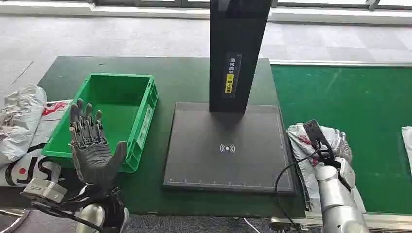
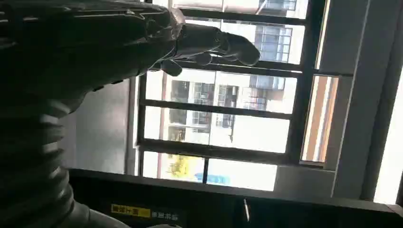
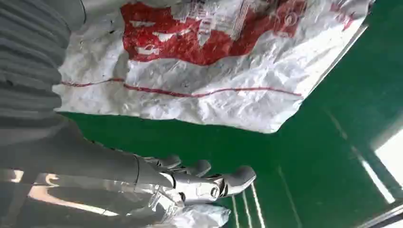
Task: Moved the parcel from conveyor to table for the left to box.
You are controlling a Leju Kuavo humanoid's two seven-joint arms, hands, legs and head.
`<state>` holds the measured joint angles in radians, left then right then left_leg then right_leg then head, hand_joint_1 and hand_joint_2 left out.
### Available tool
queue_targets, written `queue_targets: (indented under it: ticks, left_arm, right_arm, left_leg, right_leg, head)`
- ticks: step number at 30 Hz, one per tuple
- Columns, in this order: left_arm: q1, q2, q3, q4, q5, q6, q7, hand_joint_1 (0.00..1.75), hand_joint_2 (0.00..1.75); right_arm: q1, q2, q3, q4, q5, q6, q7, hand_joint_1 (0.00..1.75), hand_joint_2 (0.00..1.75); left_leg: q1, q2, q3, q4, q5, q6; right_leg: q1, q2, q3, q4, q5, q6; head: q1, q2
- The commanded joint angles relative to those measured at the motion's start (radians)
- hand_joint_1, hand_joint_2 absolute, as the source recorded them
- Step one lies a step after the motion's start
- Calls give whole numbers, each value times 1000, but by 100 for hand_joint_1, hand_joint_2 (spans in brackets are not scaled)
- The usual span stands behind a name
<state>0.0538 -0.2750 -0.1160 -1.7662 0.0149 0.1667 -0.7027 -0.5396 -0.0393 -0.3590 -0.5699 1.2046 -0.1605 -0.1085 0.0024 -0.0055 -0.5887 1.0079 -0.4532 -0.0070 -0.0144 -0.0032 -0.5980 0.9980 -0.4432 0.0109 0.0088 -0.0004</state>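
Reaching for the parcel [image 1: 311, 145] on the conveyor [image 1: 369, 121], at 3 o'clock from the scanner pad [image 1: 228, 145].
Right hand [image 1: 323, 150] sits at the parcel; it is not gripping yet. Left hand [image 1: 92, 145] is raised, released, fingers spread, before the green bin [image 1: 145, 104] at 9 o'clock. Risk: the crumpled, slippery bag likely slides from a shallow hold, or snags on the bench edge during transfer.
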Motion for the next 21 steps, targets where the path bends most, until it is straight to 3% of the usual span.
queue_targets:
  ticks: [1,4,8,9,11,12,21]
  left_arm:
    - [5,14,64,11,6,-7,5,0,175]
    - [18,12,71,4,9,-11,5,0,175]
    - [6,10,68,37,9,-34,5,0,175]
    - [1,7,66,46,7,-34,5,0,175]
    - [0,2,63,51,6,-29,5,0,175]
    - [1,2,63,51,6,-29,5,0,175]
    - [0,4,60,55,7,-24,5,0,175]
  right_arm:
    - [-52,4,-47,133,-36,81,-49,0,175]
    - [-46,-14,-40,173,-22,103,-3,0,175]
    - [-30,-50,-7,240,31,187,116,0,175]
    - [-21,-59,-2,255,50,188,187,0,175]
    - [-12,-68,-20,270,42,197,212,0,175]
    - [-9,-70,-21,272,42,198,213,175,175]
    - [-5,-62,-36,278,37,218,225,175,175]
  left_leg:
    - [0,4,3,-2,-1,0]
    - [0,2,4,-2,0,0]
    - [0,1,4,-2,-1,0]
    - [0,1,5,-3,0,0]
    - [1,-2,5,-3,0,0]
    - [0,-2,3,-2,0,0]
    - [1,-1,5,-2,0,0]
  right_leg:
    - [0,3,2,-2,1,-1]
    - [0,1,3,-2,0,-1]
    - [0,1,3,-2,0,-1]
    - [1,0,5,-3,0,-1]
    - [1,-2,5,-4,0,-1]
    - [1,-2,4,-2,0,0]
    - [1,-2,5,-3,0,0]
  head:
    - [0,0]
    - [0,0]
    - [0,0]
    - [0,0]
    - [0,0]
    - [0,0]
    - [0,0]
